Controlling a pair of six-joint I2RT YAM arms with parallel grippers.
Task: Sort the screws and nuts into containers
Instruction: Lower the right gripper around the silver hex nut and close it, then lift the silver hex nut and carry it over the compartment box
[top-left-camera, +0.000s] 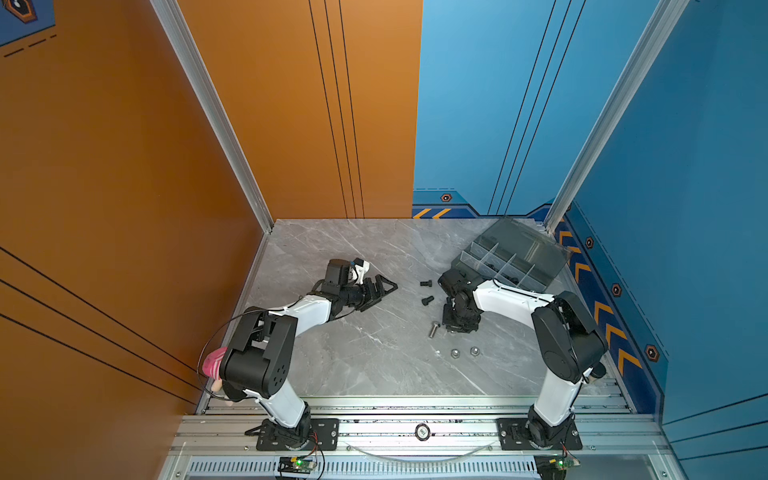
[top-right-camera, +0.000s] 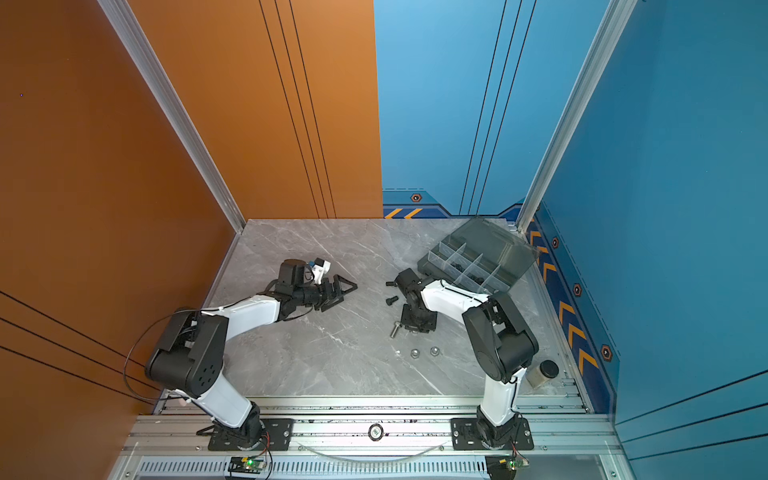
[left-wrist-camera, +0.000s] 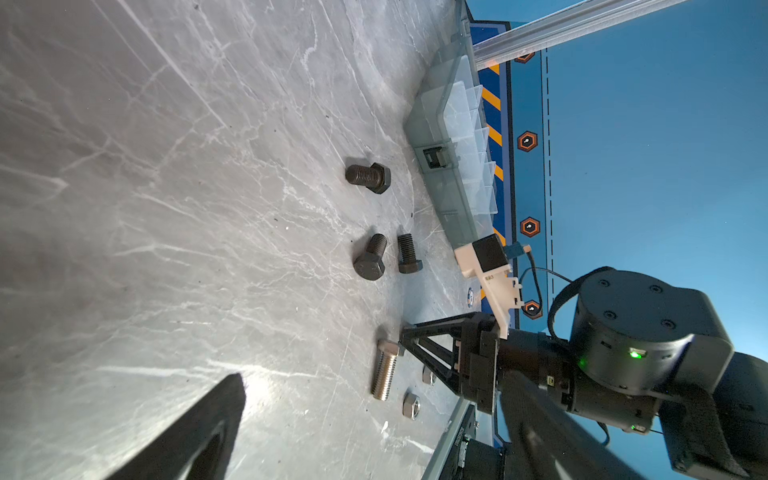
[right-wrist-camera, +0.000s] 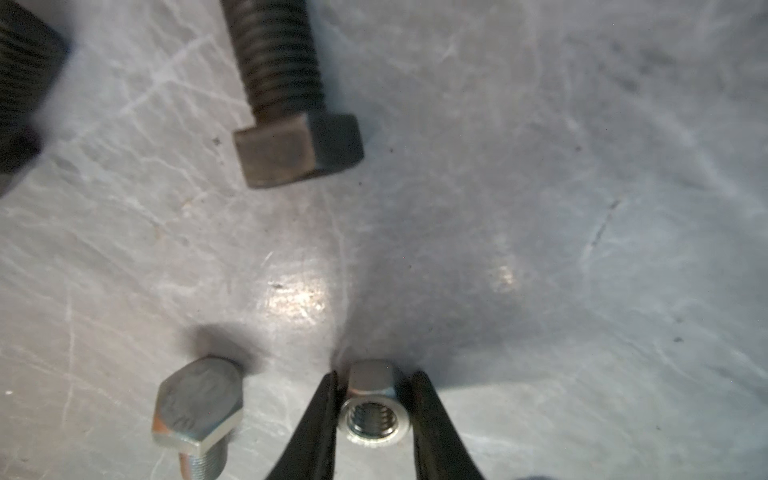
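A grey marble bench (top-left-camera: 353, 365) is seen from above, enclosed by an orange wall (top-left-camera: 124, 166) and a blue wall (top-left-camera: 685, 166). The left gripper (top-left-camera: 385, 294) is held low near the middle, jaws parted, pointed towards two black bolts (top-left-camera: 426, 284). The right gripper (top-left-camera: 458, 326) is pointed downward just beside a silver bolt (top-left-camera: 434, 329); its jaws are hidden. Two silver nuts (top-left-camera: 455, 353) are seen nearer the front. An open smoky-grey organiser box (top-left-camera: 459, 261) is set in the far right corner.

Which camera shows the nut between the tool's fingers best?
Right wrist view: the silver hex nut, close up between the fingers of the right tool. In both top views and the left wrist view, that tool hides it.
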